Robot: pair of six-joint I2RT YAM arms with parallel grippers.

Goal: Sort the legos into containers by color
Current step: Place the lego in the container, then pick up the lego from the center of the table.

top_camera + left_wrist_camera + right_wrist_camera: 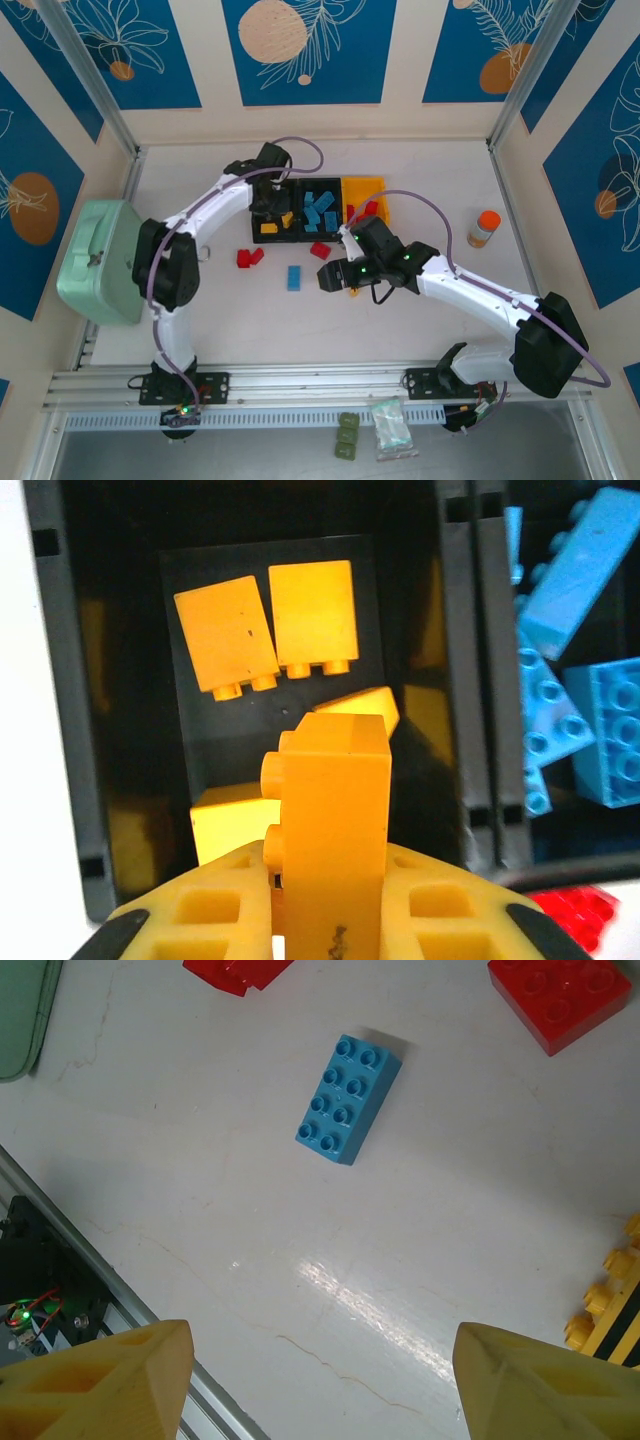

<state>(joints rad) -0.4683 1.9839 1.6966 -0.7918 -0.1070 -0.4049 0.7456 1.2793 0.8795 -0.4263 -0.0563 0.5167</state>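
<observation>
Here, left claw (330, 900) tight around a yellow lego (335, 800), right claw (320, 1370) agape and empty.

White table (560, 200), faintly cracked and glossy under overhead light, enclosed behind and on both sides by cream walls (405, 60) bearing blue panels (330, 60) with leaf and orange-disc motifs; aluminium rail (320, 385) along the table's near edge.

Left gripper (325, 895) tight on a yellow lego (335, 800), right gripper (320, 1340) jaws apart.

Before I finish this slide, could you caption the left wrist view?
Left fingers hold a yellow lego over the black bin of yellow legos, blue legos next door.
</observation>
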